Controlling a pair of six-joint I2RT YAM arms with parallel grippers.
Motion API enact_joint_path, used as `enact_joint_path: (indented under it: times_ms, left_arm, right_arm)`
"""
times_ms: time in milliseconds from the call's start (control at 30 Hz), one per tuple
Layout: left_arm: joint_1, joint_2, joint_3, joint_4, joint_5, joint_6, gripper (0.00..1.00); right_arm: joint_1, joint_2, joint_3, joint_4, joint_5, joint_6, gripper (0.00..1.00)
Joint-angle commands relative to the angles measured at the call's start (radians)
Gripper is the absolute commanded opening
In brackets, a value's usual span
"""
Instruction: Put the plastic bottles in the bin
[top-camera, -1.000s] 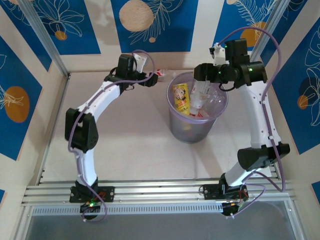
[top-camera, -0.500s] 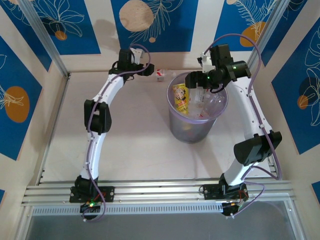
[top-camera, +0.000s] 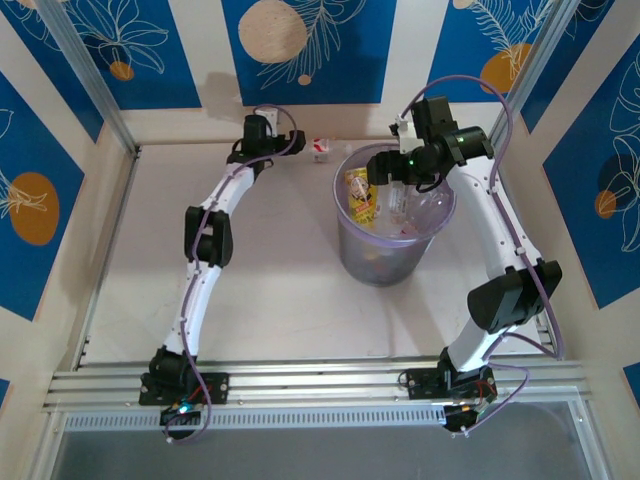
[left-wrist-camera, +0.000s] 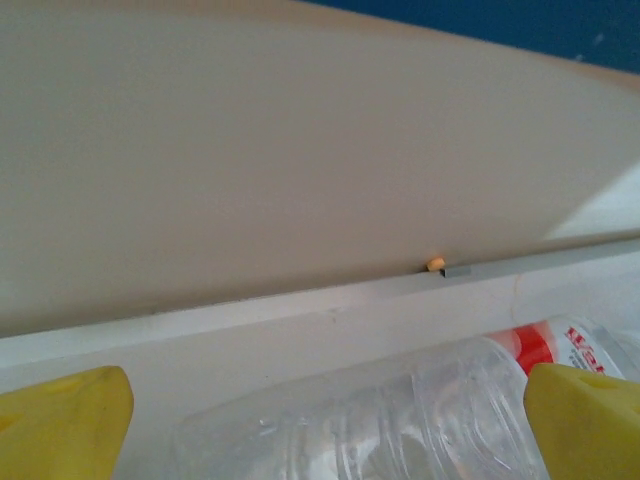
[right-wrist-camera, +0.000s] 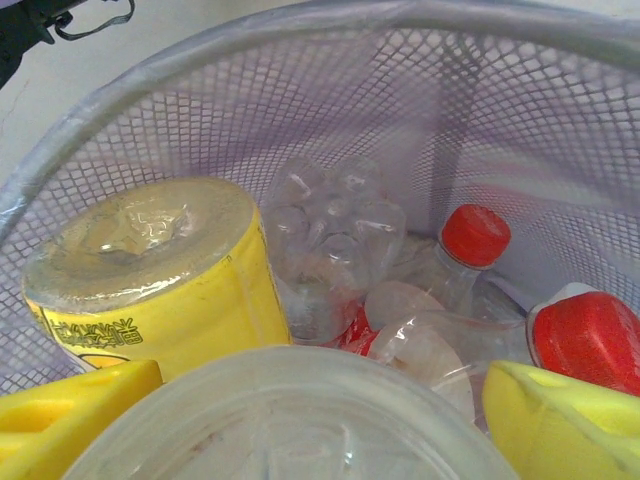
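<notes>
A clear plastic bottle (left-wrist-camera: 400, 410) with a red label lies along the foot of the back wall (left-wrist-camera: 300, 150); it is small in the top view (top-camera: 320, 148). My left gripper (left-wrist-camera: 320, 425) is open, with a yellow fingertip (left-wrist-camera: 60, 420) on each side of this bottle. The lavender bin (top-camera: 385, 265) holds a yellow bottle (right-wrist-camera: 160, 280) and several clear, red-capped ones (right-wrist-camera: 475, 235). Over the bin, my right gripper (top-camera: 392, 175) stands open. Another clear bottle (right-wrist-camera: 290, 410) sits base-up between its fingers (right-wrist-camera: 560, 420).
The bin's mesh wall (right-wrist-camera: 300, 100) rings the right gripper closely. Bare tabletop (top-camera: 270, 250) lies left of and in front of the bin. Side walls and an aluminium rail (top-camera: 320, 385) at the near edge bound the table.
The left arm has stretched toward the back wall, bringing its open fingers around the lying bottle. The right gripper has moved left and lower over the bin, and its jaws have widened.
</notes>
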Motion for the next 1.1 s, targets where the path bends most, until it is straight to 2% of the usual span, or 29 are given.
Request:
enact_joint_path:
  times_ms: [0, 433, 533, 700, 833, 967, 1067]
  left_arm:
    - [0.021, 0.017, 0.053, -0.021, 0.020, -0.050, 1.00]
    - [0.016, -0.016, 0.048, -0.235, 0.192, 0.065, 1.00]
    - [0.009, -0.048, 0.000, -0.252, 0.221, 0.097, 0.99]
    - [-0.012, -0.148, -0.161, -0.219, 0.290, 0.135, 0.98]
    - [-0.040, -0.238, -0.292, -0.154, 0.396, 0.146, 0.97]
    - [-0.061, -0.388, -0.542, 0.041, 0.534, 0.110, 0.97]
    - [-0.049, -0.476, -0.668, 0.169, 0.551, 0.065, 0.96]
  right_arm:
    - [0.009, -0.049, -0.018, 0.001, 0.031, 0.016, 0.83]
    - [0.050, -0.089, -0.022, -0.013, 0.087, 0.043, 0.82]
    - [0.059, -0.095, -0.020, -0.017, 0.100, 0.047, 0.82]
    - [0.064, -0.104, -0.027, -0.016, 0.110, 0.050, 0.82]
    - [0.063, -0.107, -0.037, -0.012, 0.112, 0.046, 0.82]
    - [0.058, -0.112, -0.049, -0.008, 0.114, 0.043, 0.82]
    - [0.049, -0.118, -0.058, -0.001, 0.105, 0.043, 0.82]
